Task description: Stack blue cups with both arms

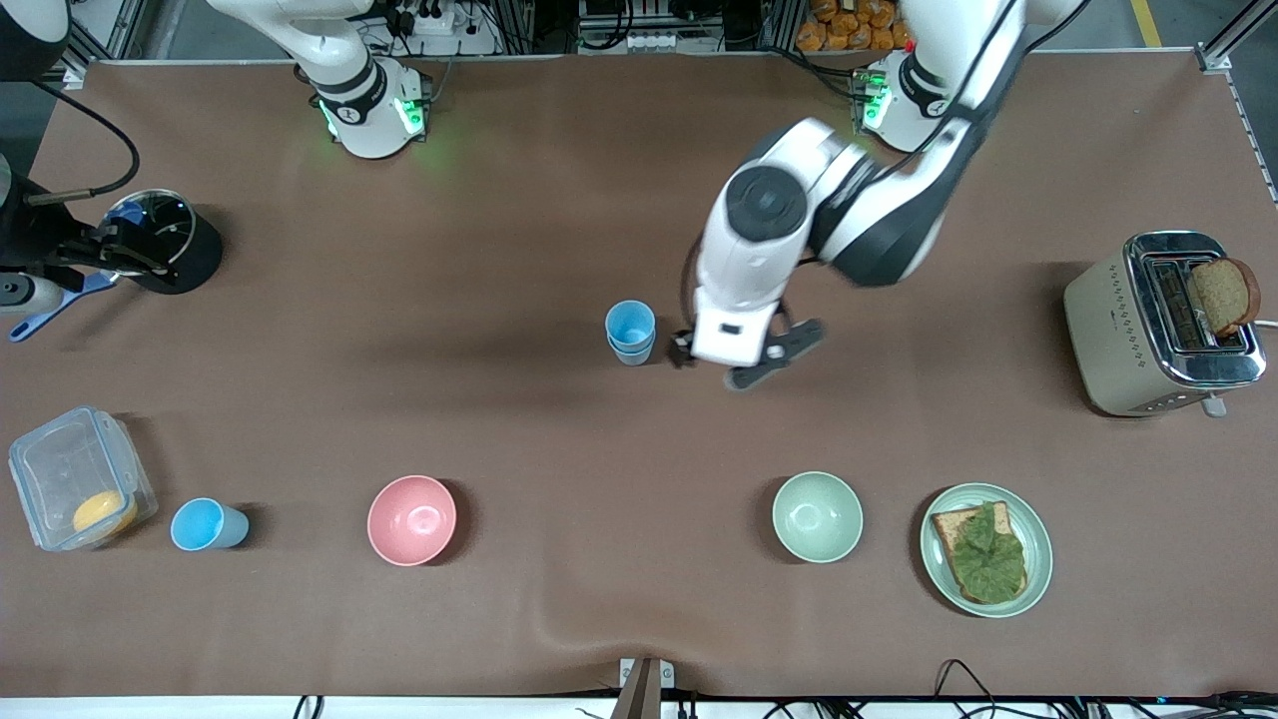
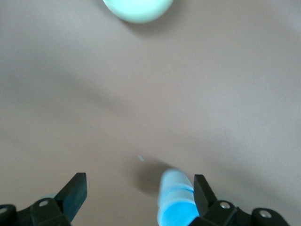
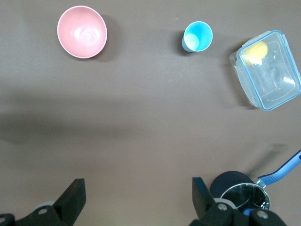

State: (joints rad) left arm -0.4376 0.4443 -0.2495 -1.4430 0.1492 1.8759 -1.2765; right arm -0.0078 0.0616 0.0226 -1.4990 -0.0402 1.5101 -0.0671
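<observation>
Stacked blue cups (image 1: 630, 333) stand upright mid-bench, just beside the left gripper (image 1: 744, 361), jaws open and empty. Lone blue cup (image 1: 207, 525) stands near the right arm's end; right gripper (image 3: 136, 200), jaws open, is nearer it.

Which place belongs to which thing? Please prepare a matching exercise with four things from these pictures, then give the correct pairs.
Things:
1. stacked blue cups
2. single blue cup
3. bread slice
4. leaf-topped bread

Places:
A. on the green plate
B. in the toaster
C. beside the open left gripper, mid-table
D. between the clear container and the pink bowl

Pairs: 1-C, 2-D, 3-B, 4-A
</observation>
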